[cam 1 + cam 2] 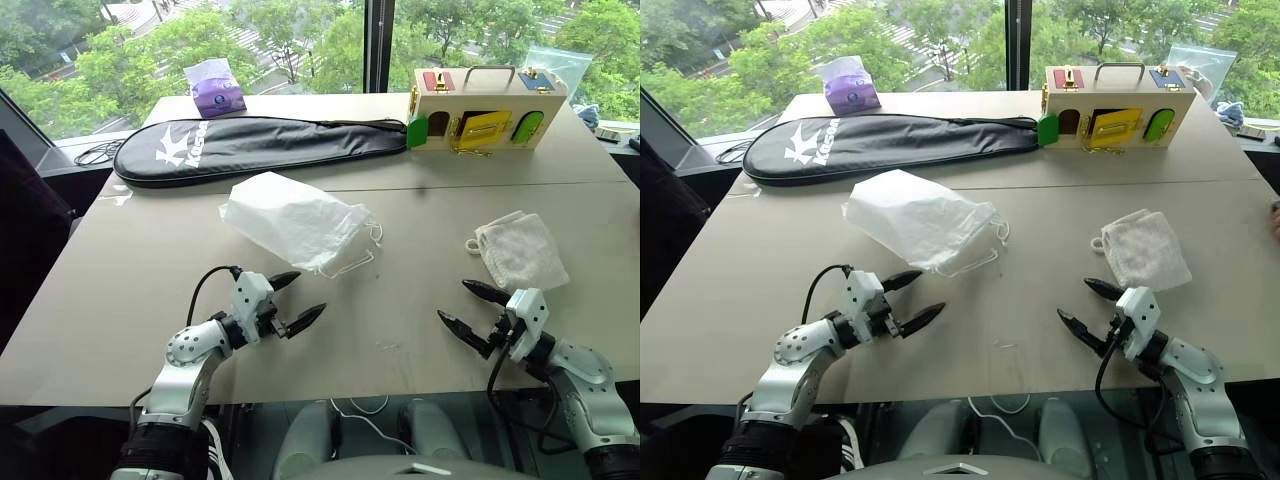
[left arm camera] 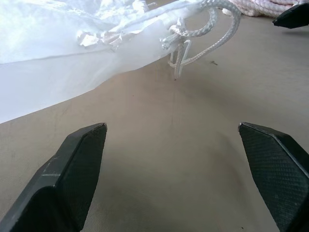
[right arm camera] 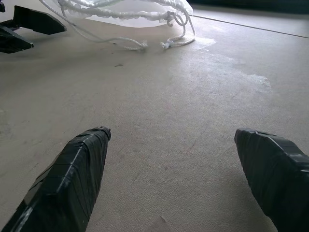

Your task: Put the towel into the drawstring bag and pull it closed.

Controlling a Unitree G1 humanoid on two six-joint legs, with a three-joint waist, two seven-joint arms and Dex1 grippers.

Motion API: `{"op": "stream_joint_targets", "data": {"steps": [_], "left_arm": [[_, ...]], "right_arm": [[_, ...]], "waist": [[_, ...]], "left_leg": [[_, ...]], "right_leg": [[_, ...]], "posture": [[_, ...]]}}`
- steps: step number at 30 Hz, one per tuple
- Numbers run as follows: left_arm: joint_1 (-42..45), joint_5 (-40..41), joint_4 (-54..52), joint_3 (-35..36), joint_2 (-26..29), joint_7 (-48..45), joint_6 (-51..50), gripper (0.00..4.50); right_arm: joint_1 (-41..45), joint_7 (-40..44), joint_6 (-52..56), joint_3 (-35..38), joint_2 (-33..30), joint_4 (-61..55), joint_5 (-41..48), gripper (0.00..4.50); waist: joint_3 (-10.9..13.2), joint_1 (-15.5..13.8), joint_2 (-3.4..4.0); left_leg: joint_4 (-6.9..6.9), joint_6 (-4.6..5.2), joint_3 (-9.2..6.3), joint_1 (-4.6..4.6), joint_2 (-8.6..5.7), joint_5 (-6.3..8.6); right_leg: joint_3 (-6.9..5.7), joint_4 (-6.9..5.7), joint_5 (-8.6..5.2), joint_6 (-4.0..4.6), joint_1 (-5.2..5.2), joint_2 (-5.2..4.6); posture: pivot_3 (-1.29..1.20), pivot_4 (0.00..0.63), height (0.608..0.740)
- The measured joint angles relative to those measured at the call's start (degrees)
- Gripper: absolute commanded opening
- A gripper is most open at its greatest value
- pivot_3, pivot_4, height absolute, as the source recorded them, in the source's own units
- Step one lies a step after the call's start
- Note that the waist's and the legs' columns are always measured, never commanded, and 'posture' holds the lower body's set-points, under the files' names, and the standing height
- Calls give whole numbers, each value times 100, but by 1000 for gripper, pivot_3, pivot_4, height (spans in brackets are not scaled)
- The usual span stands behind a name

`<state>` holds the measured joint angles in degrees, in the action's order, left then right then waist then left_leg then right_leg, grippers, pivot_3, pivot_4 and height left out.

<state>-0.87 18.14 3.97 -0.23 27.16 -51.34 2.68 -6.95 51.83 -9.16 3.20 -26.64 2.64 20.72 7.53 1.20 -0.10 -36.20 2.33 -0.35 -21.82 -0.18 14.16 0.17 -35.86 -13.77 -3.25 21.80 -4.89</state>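
The thin white, crinkly, semi-translucent drawstring bag (image 1: 295,220) lies flat near the middle of the beige table (image 1: 400,300), its gathered mouth and thin white cord drawstrings (image 1: 355,262) turned toward the robot's right. The small folded white terry towel (image 1: 520,250) rests on the same table, well apart from the bag on the robot's right, with a small loop at its far-left corner. The left gripper (image 1: 297,302) hovers just above the table near the bag's mouth, its two black fingers spread wide with nothing between them; in the left wrist view the knotted cord lies ahead of the fingers, not touching them. The right gripper (image 1: 470,308) hovers near the towel's near edge, fingers likewise spread wide and holding nothing. Behind the bag, a long black racket case with white lettering (image 1: 260,145) lies across the table; beside it stands a wooden box with coloured doors, latches and a metal handle (image 1: 485,108). A purple-and-white tissue pack (image 1: 214,90) sits at the far edge.
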Motion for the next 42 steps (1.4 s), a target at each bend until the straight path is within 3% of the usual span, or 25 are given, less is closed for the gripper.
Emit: {"op": "stream_joint_targets", "data": {"steps": [24,32,36,42], "left_arm": [[-228,97,-437,23,253,-46,-309,4500],[-429,245,-1981,-389,375,179,-1636,4500],[220,521,-2739,-403,473,492,-2614,4500],[1208,535,-3002,-392,326,1190,-3435,4500]], "right_arm": [[73,55,-65,-2,27,49,13,4412],[70,145,268,-96,94,-281,265,4412],[165,153,649,-127,96,-900,524,4412],[371,165,1036,-90,-16,-1463,926,4412]], "waist": [[10,9,2],[54,-82,-8],[83,-173,-2],[94,-203,-16]], "left_leg": [[11,-7,0,-23,11,7],[-13,-6,-4,-114,11,7],[-15,-7,-10,-129,9,6],[-28,-6,-18,-141,-8,5]], "right_leg": [[4,7,-4,7,36,0],[-3,4,0,10,100,-3],[-15,3,0,9,114,1],[-45,1,13,-16,114,42]], "posture": [[0,150,740],[0,150,740],[0,150,740],[0,150,740]]}}
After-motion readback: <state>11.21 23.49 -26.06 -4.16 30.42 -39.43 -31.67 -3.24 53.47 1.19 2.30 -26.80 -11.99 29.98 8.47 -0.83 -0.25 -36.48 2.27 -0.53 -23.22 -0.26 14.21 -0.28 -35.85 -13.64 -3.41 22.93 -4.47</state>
